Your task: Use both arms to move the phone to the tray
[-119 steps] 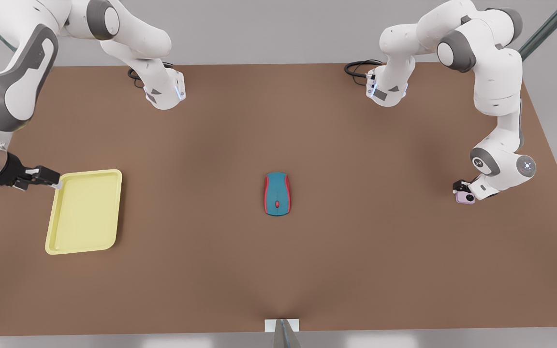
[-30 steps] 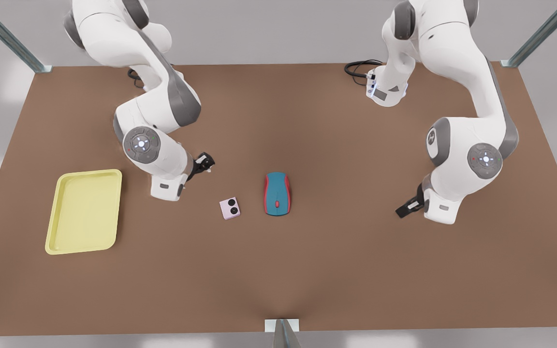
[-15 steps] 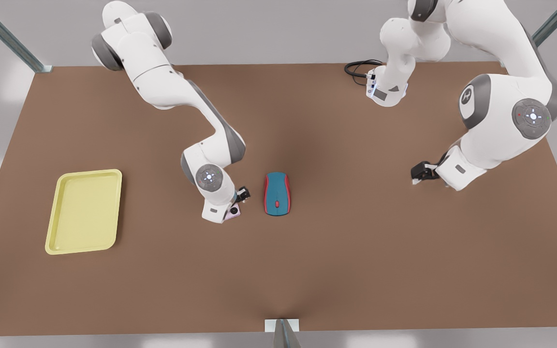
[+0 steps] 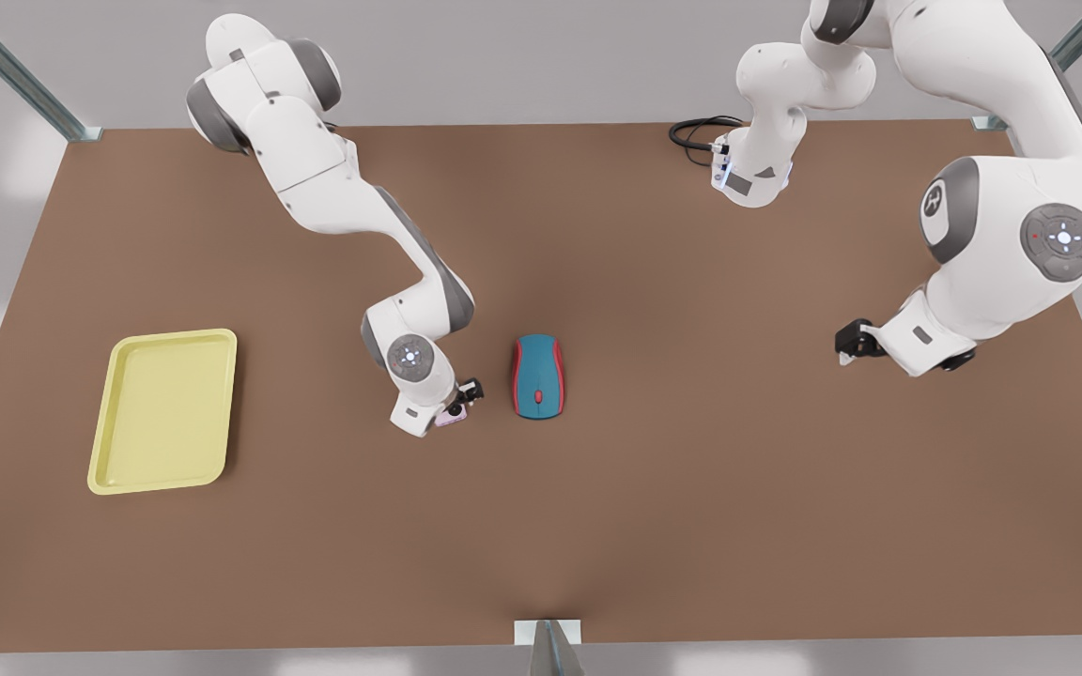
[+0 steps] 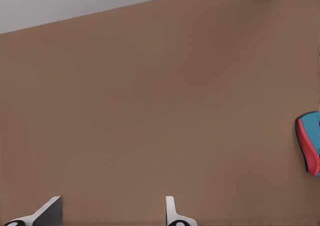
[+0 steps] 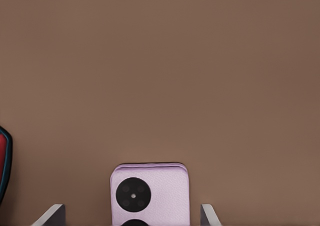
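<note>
Straddled phone (image 6: pixel 150 191) at frame centre with right gripper (image 4: pixel 459 400), fingers spread; left gripper (image 4: pixel 847 345) waited far right, spread, empty. Judged phone light, rigid, slick: best pinched across side edges

One phone (image 6: pixel 150 193), one tray (image 4: pixel 163 410), one mouse (image 4: pixel 538 376), two arms, two grippers, right gripper (image 4: pixel 462 398) and left gripper (image 4: pixel 849 344), one table (image 4: pixel 691 488), one cable coil (image 4: pixel 696 132).

A teal-and-red mouse (image 4: pixel 538 376) lies mid-table (image 4: pixel 654 488); black cable (image 4: pixel 694 134) at the far edge.
</note>
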You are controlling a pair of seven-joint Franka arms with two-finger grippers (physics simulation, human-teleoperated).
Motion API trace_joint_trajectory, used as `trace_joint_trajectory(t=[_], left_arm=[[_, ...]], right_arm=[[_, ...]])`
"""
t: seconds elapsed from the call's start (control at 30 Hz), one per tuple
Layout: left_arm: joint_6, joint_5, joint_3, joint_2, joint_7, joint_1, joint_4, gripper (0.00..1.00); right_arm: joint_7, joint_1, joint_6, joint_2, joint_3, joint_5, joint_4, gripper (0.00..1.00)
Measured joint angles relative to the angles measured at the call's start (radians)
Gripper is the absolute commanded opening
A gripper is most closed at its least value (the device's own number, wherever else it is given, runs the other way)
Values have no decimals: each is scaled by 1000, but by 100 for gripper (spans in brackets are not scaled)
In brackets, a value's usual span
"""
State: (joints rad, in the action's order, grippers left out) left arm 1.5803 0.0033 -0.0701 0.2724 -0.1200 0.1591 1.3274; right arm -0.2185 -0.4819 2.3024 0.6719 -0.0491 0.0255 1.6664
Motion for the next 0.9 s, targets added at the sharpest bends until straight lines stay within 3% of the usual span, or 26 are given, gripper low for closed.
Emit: trace_joint_trajectory(t=[0.9], left_arm=[[3,-11,1,24,-94,1,0,100]], right_arm=[[82,-5,111,45,-2,0,79,100]])
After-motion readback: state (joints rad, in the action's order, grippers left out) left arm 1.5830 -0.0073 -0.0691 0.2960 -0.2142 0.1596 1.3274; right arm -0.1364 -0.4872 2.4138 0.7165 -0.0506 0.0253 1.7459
